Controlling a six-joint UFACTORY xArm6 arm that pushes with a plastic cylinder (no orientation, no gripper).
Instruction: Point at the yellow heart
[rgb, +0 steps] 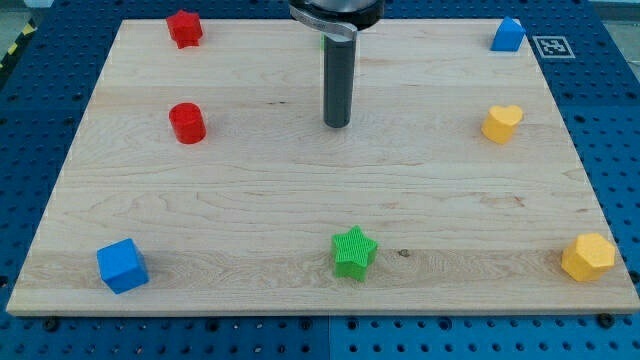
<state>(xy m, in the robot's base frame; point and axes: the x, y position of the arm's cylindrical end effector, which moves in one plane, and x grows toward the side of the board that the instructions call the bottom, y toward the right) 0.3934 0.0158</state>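
The yellow heart (502, 123) lies on the wooden board (300, 190) at the view's right, upper half. My tip (337, 125) is the lower end of the dark rod, near the board's upper middle. It stands well to the left of the yellow heart, at about the same height in the view, and touches no block.
A red star-like block (184, 28) sits at top left and a red cylinder (187, 123) below it. A blue block (508, 35) is at top right, a blue cube (122, 265) at bottom left, a green star (353, 251) at bottom middle, a yellow hexagon (588, 257) at bottom right.
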